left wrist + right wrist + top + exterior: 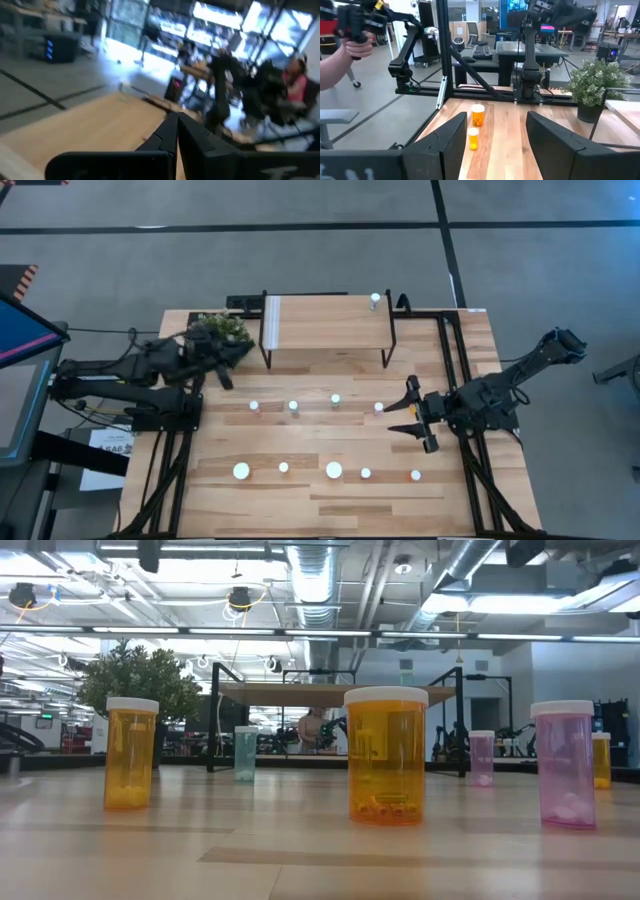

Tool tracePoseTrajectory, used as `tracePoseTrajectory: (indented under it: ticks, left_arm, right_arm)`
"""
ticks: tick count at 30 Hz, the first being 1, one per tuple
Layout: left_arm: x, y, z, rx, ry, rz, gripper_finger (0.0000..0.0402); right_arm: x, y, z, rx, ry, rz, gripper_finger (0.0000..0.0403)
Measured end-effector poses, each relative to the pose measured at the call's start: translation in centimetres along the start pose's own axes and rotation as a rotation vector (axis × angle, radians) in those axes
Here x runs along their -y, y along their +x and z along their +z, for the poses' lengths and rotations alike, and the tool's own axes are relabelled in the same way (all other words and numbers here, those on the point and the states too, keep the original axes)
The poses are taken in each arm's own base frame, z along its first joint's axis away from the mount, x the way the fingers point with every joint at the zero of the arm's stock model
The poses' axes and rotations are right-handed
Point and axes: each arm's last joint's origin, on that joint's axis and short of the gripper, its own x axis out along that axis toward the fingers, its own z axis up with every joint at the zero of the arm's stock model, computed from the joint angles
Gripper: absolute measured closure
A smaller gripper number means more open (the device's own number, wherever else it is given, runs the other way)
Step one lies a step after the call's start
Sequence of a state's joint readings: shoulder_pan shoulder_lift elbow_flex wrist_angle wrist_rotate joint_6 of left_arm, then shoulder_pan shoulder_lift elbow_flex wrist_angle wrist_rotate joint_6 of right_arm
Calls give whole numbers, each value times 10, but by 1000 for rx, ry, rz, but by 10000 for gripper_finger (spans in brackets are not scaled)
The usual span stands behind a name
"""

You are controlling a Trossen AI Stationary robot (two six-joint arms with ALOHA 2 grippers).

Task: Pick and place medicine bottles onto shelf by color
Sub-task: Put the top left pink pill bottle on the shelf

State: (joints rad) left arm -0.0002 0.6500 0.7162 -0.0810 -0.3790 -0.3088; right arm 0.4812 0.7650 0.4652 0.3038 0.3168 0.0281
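Your right gripper (411, 416) is hovering with jaws spread and empty beside the scattered medicine bottles (334, 470).
Your left gripper (228, 377) is moving clenched near the plant (222, 330), while one bottle (375, 299) is standing on the shelf (325, 321) and the others are sitting in two rows across the table (300, 500).

Upright bottles (334, 470) before shelf (325, 320)

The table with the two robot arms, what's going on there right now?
Nothing is being held. The right gripper hovers open beside a row of medicine bottles; the nearest is just ahead of it. The left gripper moves shut by the potted plant. One bottle already stands on the shelf; the rest sit on the table.
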Motion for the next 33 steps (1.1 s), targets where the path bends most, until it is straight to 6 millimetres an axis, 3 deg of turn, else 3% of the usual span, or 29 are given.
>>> tracePoseTrajectory:
  ticks: [5,12,26,33]
  left_arm:
    - [7,8,-8,-105,-2,-181,401]
    - [2,8,-34,-357,-27,-105,391]
    - [-2,17,-90,-848,-81,139,227]
    - [-5,19,-108,-1016,-44,236,182]
  right_arm:
    - [0,0,-1,-6,11,-1,178]
    - [0,0,-1,-7,14,1,178]
    - [0,0,-1,-6,14,1,178]
    - [0,0,-1,-7,14,0,178]
